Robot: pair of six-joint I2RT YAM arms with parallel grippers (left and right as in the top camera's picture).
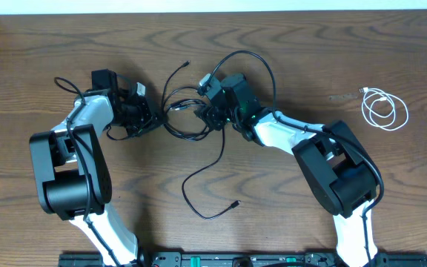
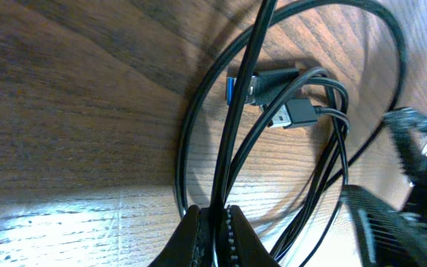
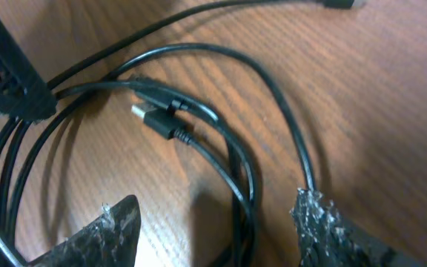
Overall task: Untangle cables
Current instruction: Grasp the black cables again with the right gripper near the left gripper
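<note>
The surface is a dark brown wood-grain table (image 1: 295, 52). Beyond its far edge runs a pale strip of the room (image 1: 199, 4), too narrow to show more.

The left arm rises from its base at the near left, folds, and reaches far and to the right. Its black two-finger left gripper (image 2: 212, 222) sits low at the left side of the tangle. Its jaws are clenched on a single black strand, which runs up from between the fingertips in the left wrist view.

The right arm comes from the near right and stretches far and to the left. This brings the right gripper (image 3: 221, 226) down over the right side of the tangle. Its jaws stand released and wide apart. Several black strands lie on the wood between the fingers (image 3: 325, 226), none of them pinched.

The two thin black cables (image 1: 187, 111) lie looped together between the grippers, in the far middle of the table. A flat metal-tipped plug (image 2: 291, 115) sits inside the loops, and one long tail curls toward the near side and ends in a small plug (image 1: 233, 203). The short white cable (image 1: 382, 110) lies coiled alone at the far right, well apart from both arms.
</note>
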